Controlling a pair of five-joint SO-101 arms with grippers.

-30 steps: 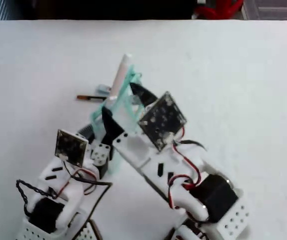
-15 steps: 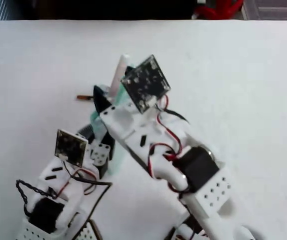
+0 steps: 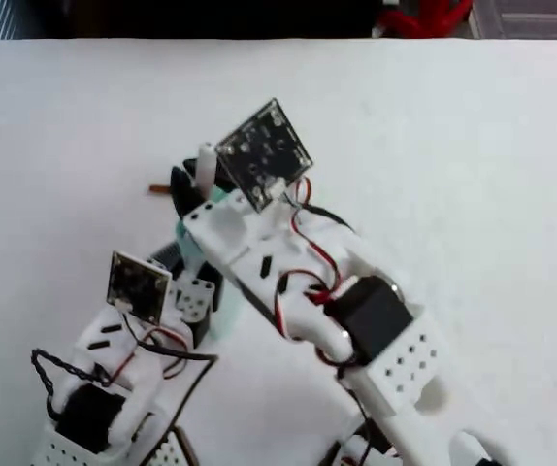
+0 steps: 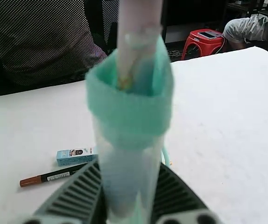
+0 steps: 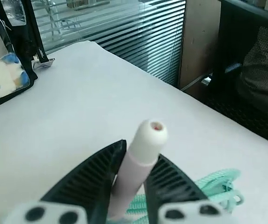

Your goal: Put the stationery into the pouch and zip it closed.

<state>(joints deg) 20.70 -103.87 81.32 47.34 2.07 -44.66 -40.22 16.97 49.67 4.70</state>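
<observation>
I read the left gripper (image 4: 128,170) as closed on the pouch (image 4: 129,112): in the left wrist view both ribbed jaws press against the lower part of its translucent body from either side. The pouch stands upright above the table (image 4: 227,116), and its teal rim is at the top with the mouth open. I read the right gripper (image 5: 141,154) as closed on the pink tube (image 5: 150,135): in the right wrist view the two black jaws clamp the barrel just below its white cap. The tube is roughly upright with the cap end uppermost. In the left wrist view its lower end passes down through the teal rim into the pouch mouth. I cannot tell how far down inside the pouch it reaches. In the high view the right arm extends from the near right edge toward the table centre, and its wrist sits above the pouch. The left arm is at the near left corner, just beside the right arm. A brown marker (image 4: 54,176) lies flat on the table beyond the pouch. A small blue box (image 4: 75,155) lies just beside the marker, on its far side. Both are outside the pouch. A teal cord (image 5: 215,184) lies bunched on the table near the base of the pouch.
</observation>
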